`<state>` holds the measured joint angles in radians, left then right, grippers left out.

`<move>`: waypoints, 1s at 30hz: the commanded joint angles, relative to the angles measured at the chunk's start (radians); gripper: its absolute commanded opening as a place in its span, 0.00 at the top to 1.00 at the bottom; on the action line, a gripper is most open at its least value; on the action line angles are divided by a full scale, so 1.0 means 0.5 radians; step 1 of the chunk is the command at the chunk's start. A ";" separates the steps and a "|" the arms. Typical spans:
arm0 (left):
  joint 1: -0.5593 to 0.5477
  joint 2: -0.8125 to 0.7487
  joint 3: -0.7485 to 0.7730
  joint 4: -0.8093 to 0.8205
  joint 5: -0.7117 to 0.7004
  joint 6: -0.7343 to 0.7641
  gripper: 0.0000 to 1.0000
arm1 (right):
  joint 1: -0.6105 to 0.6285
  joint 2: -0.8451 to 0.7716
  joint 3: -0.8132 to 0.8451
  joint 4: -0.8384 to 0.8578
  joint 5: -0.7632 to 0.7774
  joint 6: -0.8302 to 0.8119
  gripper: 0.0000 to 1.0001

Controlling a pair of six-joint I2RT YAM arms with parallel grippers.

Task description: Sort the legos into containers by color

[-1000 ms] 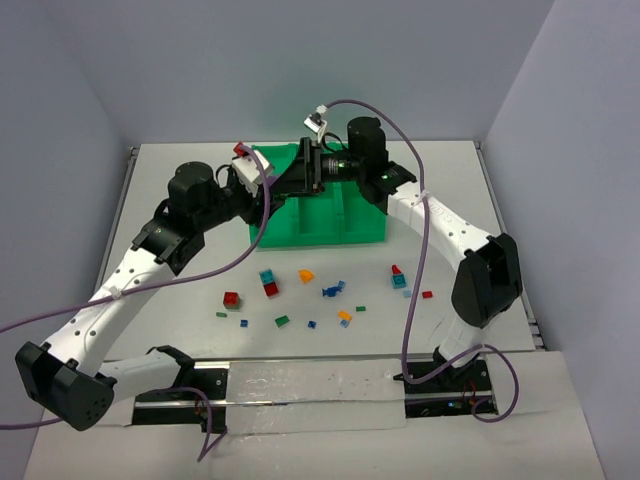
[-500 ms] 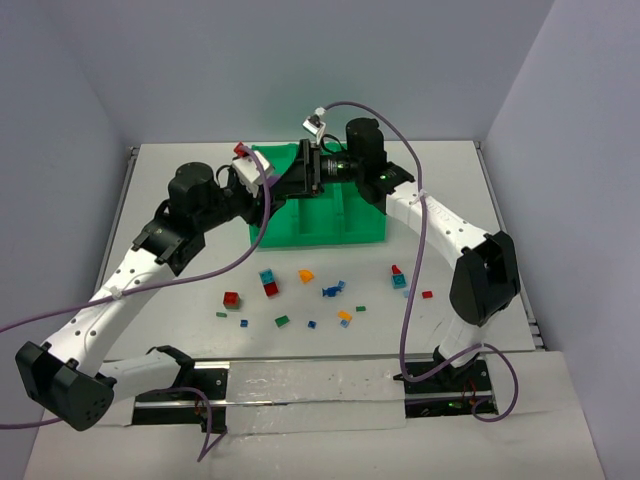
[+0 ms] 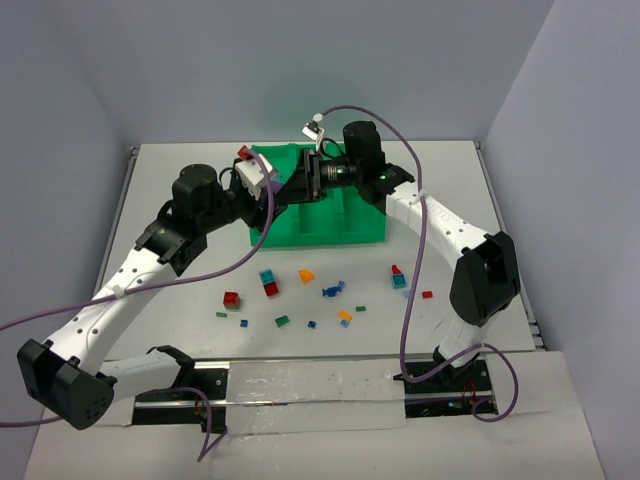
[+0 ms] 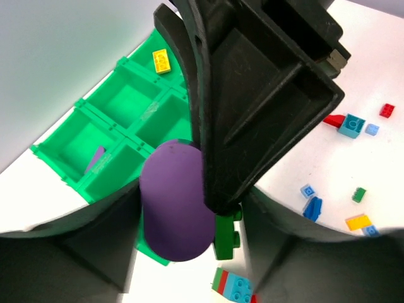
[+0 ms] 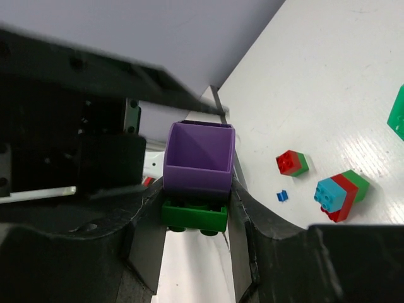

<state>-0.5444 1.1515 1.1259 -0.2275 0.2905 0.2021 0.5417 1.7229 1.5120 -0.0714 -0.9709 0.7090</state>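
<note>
The right pincer point(image 5: 197, 197) is clamped on a green brick point(image 5: 194, 216), its two fingers pressed against the brick's sides. A purple brick point(image 5: 199, 158) sits stacked on top of that green one. The left pincer point(image 4: 189, 211) meets it head-on, its fingers standing either side of the same pair. The purple brick touches one finger, but I cannot tell whether the left pincer presses on it, since the right one's black finger covers part of the gap. Both hang above the far left part of the green tray point(image 3: 366, 236), which stands at the far middle of the counter point(image 3: 300, 345). In the tray a yellow brick point(image 4: 161, 60) lies in one compartment and a flat purple bit point(image 4: 95, 159) in another. Other bricks lie scattered on the counter near of the tray, among them a light blue brick point(image 3: 267, 276) stacked on a red one, an orange brick point(image 3: 306, 274), a blue brick point(image 3: 329, 291) and a green plate point(image 3: 283, 321).
</note>
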 commanded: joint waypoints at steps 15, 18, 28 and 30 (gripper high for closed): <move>0.775 0.168 0.396 -0.302 1.716 -0.649 0.07 | -0.348 -0.179 -0.020 -0.392 -0.332 -0.996 1.00; 0.764 0.257 0.314 0.082 1.869 -1.048 0.09 | -0.299 -0.207 0.025 -0.532 -0.410 -1.205 1.00; 0.541 0.385 0.315 -0.047 1.763 -0.840 0.11 | -0.119 -0.259 0.109 -0.749 -0.427 -1.510 1.00; 0.494 0.392 0.310 -0.080 1.757 -0.779 0.11 | -0.091 -0.264 0.125 -0.762 -0.436 -1.525 1.00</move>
<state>-0.2620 1.3569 1.2663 -0.2600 1.1345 -0.2424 0.4717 1.6533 1.5146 -0.4259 -1.1562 0.0152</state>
